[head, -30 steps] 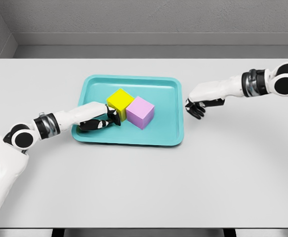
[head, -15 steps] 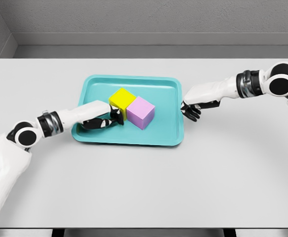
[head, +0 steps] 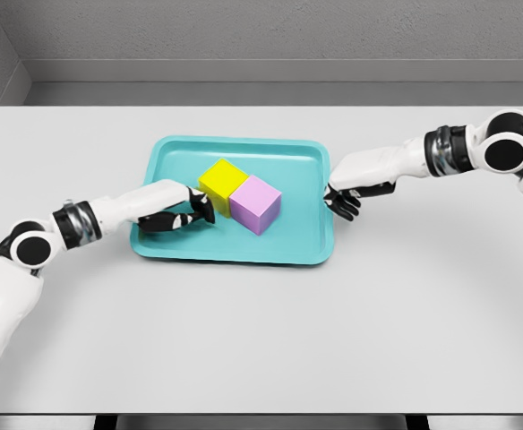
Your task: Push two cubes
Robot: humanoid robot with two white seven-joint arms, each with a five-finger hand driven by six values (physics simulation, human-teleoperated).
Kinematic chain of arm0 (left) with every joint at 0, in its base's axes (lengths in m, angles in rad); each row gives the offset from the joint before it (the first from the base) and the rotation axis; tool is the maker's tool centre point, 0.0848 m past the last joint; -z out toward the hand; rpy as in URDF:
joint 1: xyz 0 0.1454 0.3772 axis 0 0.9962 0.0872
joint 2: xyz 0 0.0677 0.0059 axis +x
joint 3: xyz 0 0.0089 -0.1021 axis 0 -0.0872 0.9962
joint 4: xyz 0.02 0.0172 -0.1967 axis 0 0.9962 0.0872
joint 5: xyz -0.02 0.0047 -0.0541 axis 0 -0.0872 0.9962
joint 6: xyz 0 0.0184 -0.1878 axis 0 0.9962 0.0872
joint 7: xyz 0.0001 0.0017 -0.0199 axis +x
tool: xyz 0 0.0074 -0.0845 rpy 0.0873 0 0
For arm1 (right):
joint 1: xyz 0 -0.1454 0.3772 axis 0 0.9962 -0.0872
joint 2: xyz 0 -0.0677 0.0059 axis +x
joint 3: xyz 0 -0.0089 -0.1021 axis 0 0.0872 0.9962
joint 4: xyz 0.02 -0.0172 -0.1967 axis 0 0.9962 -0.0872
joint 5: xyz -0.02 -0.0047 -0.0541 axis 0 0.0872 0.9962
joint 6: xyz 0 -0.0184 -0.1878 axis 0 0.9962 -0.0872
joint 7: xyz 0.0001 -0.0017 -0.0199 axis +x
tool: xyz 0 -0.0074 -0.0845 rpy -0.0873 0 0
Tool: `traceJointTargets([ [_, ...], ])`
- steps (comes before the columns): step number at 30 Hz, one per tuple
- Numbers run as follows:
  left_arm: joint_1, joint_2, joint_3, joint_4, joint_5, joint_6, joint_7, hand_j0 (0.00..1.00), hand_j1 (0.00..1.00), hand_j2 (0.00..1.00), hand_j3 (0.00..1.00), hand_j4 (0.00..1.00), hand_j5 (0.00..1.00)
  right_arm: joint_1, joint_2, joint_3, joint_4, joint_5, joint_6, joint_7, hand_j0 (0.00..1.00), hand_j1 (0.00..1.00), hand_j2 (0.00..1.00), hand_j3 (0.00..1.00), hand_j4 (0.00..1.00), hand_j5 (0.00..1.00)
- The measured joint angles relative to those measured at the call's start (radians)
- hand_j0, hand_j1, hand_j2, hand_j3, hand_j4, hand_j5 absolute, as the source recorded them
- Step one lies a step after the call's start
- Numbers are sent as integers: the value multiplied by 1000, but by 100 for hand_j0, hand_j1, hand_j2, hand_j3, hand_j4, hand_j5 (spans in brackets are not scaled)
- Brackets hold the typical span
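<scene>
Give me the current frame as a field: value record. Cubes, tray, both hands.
surface: white table
tray: teal tray, near table centre, flat
yellow cube: yellow cube, in the tray, left of the pink one, sides touching
pink cube: pink cube, in the tray, near its middle
left hand: left hand, inside the tray, fingers curled, fingertips at the yellow cube's left side, not gripping
right hand: right hand, at the tray's right rim, fingers curled, holding nothing, clear of both cubes
</scene>
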Motion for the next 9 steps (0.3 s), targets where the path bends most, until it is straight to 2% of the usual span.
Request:
traceJointTargets([
  [1,15,52,0,-39,45,0,0,54,54,54,54,54,54,0,-2,-3,2,2,0,0,11,11,11,11,11,11],
  [2,34,112,1,-78,102,0,0,67,67,67,67,67,67,0,-4,-6,4,5,0,0,12,12,12,12,12,12],
  [3,43,178,6,-107,158,0,0,100,100,100,100,100,100,0,-9,-10,7,7,0,0,12,12,12,12,12,12],
  [4,110,237,33,-128,203,-1,0,100,100,100,100,100,100,2,-14,-16,12,10,0,0,12,12,12,12,12,12],
  [6,195,326,106,-155,262,0,0,100,100,100,100,100,100,3,-28,-36,38,23,0,0,13,13,13,13,13,13],
  [9,207,388,159,-173,301,1,0,100,100,100,100,100,100,3,-49,-54,94,35,0,0,14,14,14,14,14,14],
])
